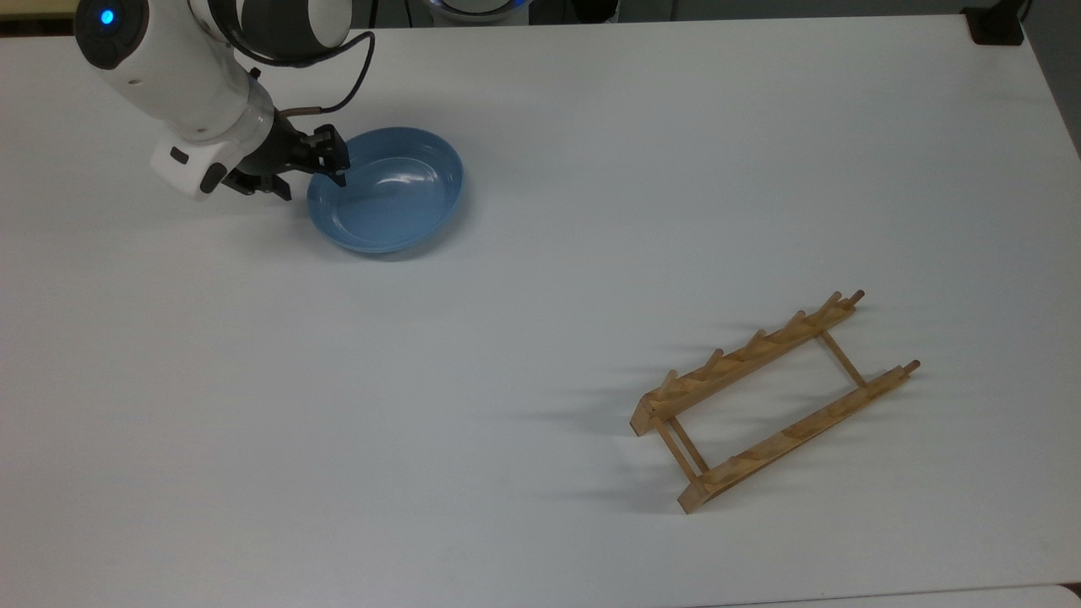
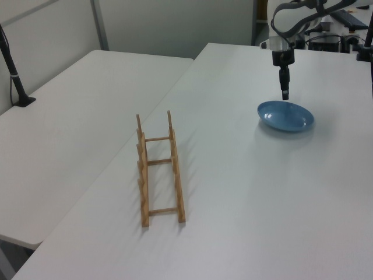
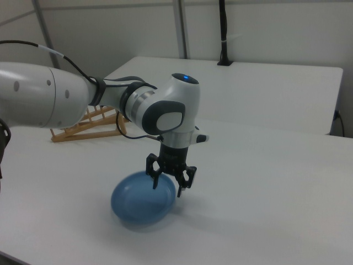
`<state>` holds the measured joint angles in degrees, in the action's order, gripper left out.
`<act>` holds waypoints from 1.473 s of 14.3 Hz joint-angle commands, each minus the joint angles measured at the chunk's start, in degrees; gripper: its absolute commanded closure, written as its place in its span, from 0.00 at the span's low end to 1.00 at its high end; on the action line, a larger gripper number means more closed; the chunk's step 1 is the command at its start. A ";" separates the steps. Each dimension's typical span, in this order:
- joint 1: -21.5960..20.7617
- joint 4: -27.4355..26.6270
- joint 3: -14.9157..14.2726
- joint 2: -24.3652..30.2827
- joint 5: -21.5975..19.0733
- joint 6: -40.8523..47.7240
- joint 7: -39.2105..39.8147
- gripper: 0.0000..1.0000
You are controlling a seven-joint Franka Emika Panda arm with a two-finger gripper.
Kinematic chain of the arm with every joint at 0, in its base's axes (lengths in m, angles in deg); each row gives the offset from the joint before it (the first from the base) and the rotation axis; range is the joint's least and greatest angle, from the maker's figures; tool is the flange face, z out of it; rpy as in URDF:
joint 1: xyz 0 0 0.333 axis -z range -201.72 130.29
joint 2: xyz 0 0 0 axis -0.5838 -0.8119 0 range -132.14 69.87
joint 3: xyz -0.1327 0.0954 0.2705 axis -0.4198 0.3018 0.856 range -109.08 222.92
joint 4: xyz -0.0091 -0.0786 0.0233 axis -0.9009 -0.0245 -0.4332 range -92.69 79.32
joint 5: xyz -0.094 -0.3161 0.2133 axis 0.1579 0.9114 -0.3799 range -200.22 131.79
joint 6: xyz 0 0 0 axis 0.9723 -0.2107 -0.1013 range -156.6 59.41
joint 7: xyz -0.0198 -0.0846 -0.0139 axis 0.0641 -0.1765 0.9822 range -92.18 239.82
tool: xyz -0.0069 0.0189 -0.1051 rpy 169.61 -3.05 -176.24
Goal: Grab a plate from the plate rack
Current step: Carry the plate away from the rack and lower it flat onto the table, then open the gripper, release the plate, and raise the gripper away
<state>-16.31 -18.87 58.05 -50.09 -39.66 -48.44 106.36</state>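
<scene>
The round, shallow light-blue plate (image 1: pixel 386 190) is still tilted, tipping down onto the white table (image 1: pixel 540 338), toward the far-left corner in the top view. The black two-finger gripper (image 3: pixel 170 184) hangs just over the plate's rim, its fingers spread apart and holding nothing. The small light-wood plate rack (image 1: pixel 773 399) with upright pegs stands empty well apart, near the table's near-right corner in the top view. No writing is readable.

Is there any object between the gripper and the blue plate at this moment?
Nothing visible stands between them. The open gripper hangs directly over the near rim of the plate, which is still tilted, not yet flat on the table. The plate rack stands far off, toward the top view's lower right.
</scene>
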 commanded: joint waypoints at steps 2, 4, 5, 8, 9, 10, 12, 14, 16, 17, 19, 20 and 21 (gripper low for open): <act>-0.07 1.11 -0.25 4.18 -0.35 -0.11 -1.15 0.00; -0.33 2.42 -0.16 5.94 -0.44 -0.11 -6.14 0.00; -0.51 3.82 -0.16 6.56 -0.53 0.15 -9.47 0.00; -2.08 7.87 0.37 7.88 -0.53 4.70 -21.07 0.00; -3.57 8.49 0.28 9.28 -0.53 6.03 -25.81 0.00; -3.76 8.76 0.37 10.68 -0.53 6.39 -28.90 0.00; -5.16 8.94 0.37 13.76 -0.53 7.70 -34.27 0.00; -7.53 8.85 0.19 17.01 0.35 8.06 -39.71 0.00; -9.11 8.94 -0.07 19.04 1.05 9.37 -44.03 0.00; -10.60 8.94 -0.42 20.00 1.83 9.47 -44.66 0.00; -13.76 8.94 -2.08 20.63 4.03 9.29 -46.15 0.00; -15.43 8.94 -3.05 20.63 5.35 9.03 -47.03 0.00; -16.76 8.94 -3.67 20.72 6.92 8.77 -47.04 0.00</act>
<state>-28.02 -8.94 57.68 -30.16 -36.60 -39.70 61.62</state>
